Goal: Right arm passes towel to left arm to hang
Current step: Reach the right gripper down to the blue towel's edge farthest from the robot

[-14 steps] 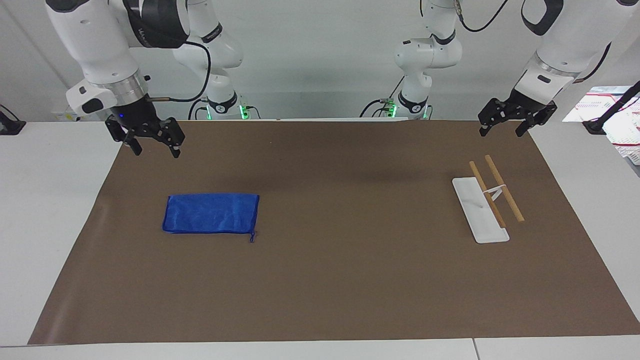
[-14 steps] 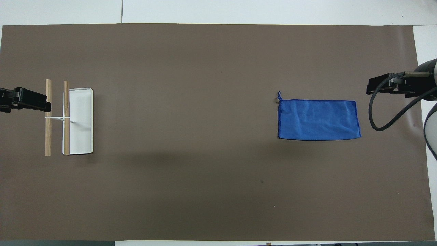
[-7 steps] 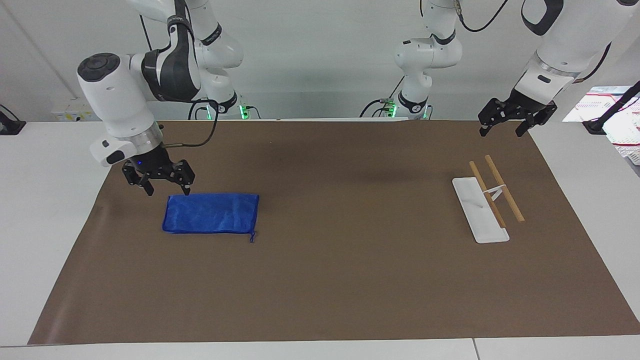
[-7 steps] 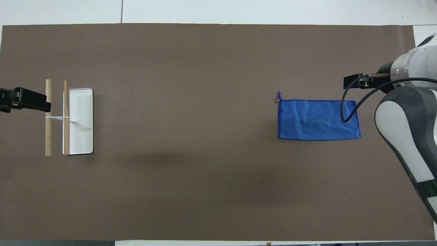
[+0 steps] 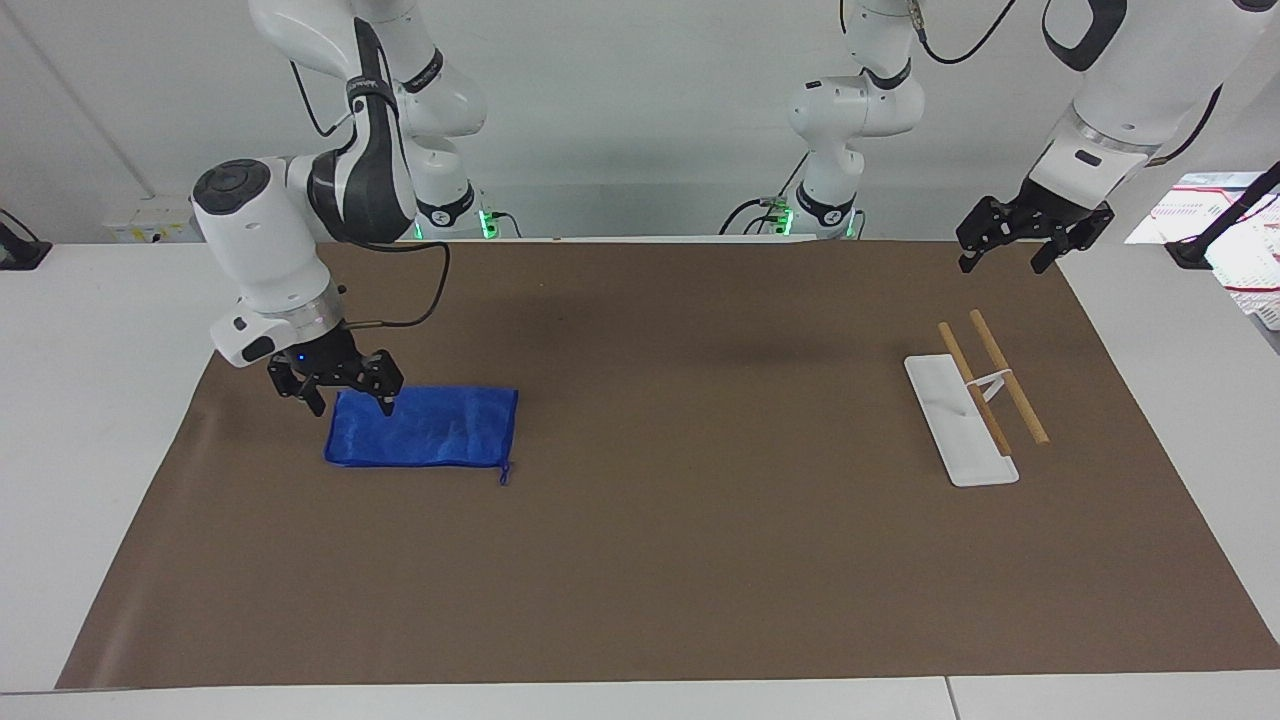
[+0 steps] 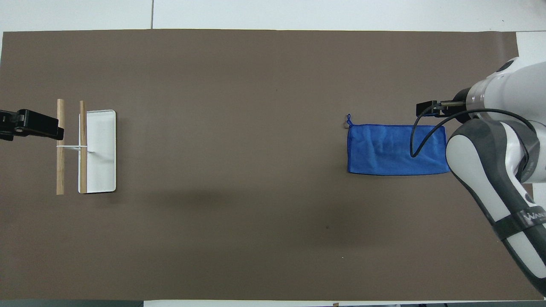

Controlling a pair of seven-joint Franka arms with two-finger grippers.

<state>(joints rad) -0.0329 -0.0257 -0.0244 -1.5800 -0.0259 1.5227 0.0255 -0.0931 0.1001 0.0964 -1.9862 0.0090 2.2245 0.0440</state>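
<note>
You are only at the start: the towel lies flat on the mat at the right arm's end, the right gripper is open over its corner, and the grab, pass and hanging on the rack are all left, while the open left gripper waits.

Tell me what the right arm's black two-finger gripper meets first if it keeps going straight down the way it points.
Most likely the small royal-blue rectangular towel. The right gripper points down with fingers spread astride the towel's corner toward the right arm's end of the table, one fingertip over cloth, the other probably over the brown table mat.
</note>
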